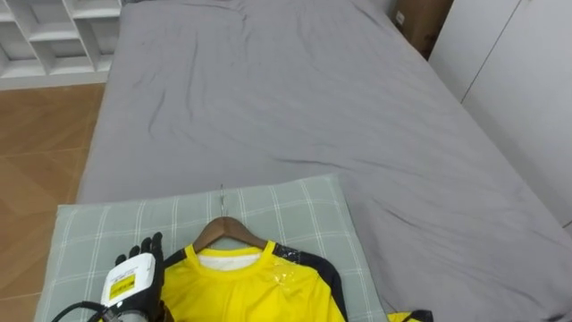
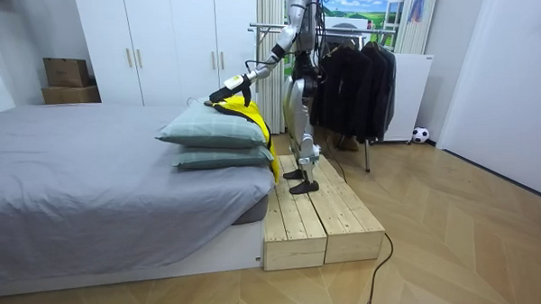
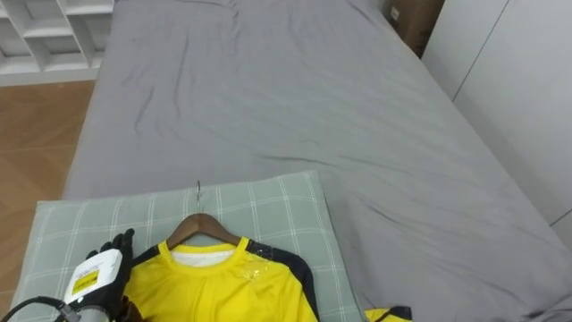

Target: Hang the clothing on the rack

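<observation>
My left hand [image 1: 134, 275] comes in at the lower left of the frame and lies on the checked green pillow [image 1: 295, 210]. Its dark fingers [image 1: 148, 245] point up the frame, loosely spread and relaxed, closed round nothing. They rest just beside the left shoulder of the yellow shirt [image 1: 255, 286].

The shirt lies flat on the pillow at the bottom centre, with dark trim along its right shoulder. It is already on a wooden hanger [image 1: 228, 231]: the hanger's arms show above the collar, and its thin metal hook [image 1: 222, 199] stands straight up the frame on the pillow.

Above the pillow the grey bed [image 1: 295, 98] takes up the middle of the frame. White shelves [image 1: 54, 36] are in the upper left corner, with wooden floor [image 1: 40, 134] below them, and a cardboard box [image 1: 420, 22] sits at the upper right.

In the room view I stand on a low wooden platform [image 2: 327, 217] between the bed and a clothes rack [image 2: 355, 69] hung with dark garments. One of my arms reaches out toward the room view's left over two stacked pillows
</observation>
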